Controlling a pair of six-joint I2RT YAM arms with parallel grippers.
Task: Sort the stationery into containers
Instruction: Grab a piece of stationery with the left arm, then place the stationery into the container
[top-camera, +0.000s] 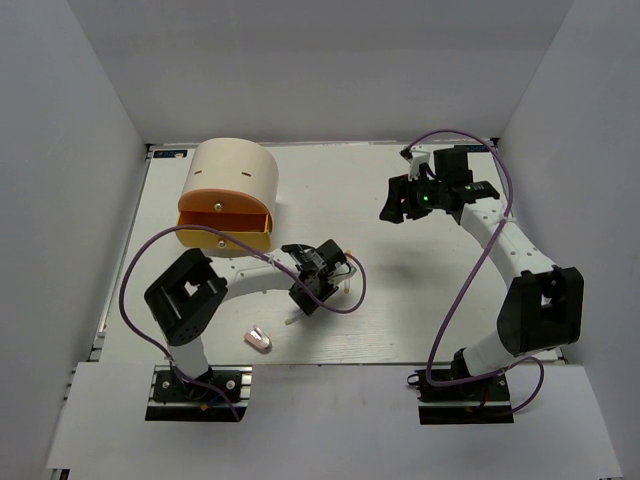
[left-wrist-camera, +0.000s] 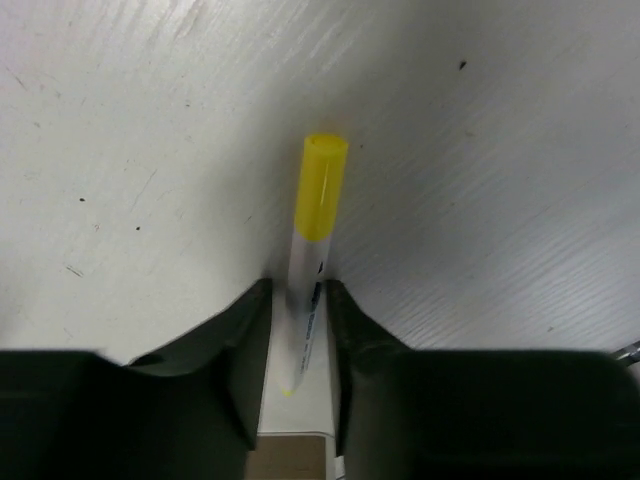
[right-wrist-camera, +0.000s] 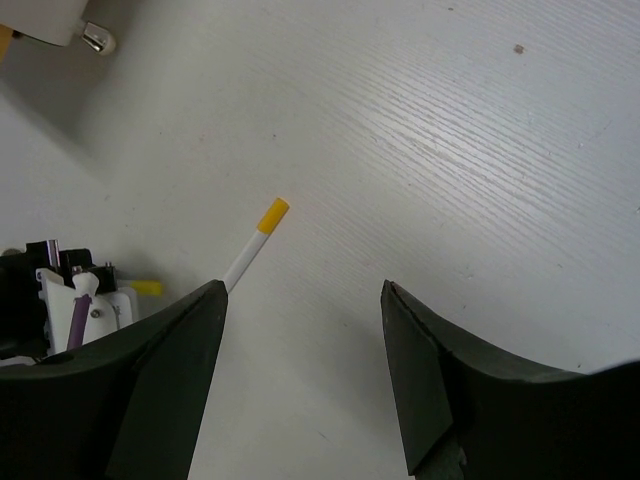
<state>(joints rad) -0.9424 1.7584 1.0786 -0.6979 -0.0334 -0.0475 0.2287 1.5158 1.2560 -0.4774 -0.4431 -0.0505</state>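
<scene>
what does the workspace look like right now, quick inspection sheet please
surface: white table, a few dark specks
job's things: cream box, its orange drawer looks pulled out; yellow-capped pen lies flat between the left fingers; second yellow-capped pen lies loose; pink eraser lies loose near the left arm
clutter: nothing seen
grippers: left gripper has its jaws close on both sides of the pen, grip not certain; right gripper is open and empty above the table
cables: purple cables loop from both arms
surroundings: plain pale walls on three sides
</scene>
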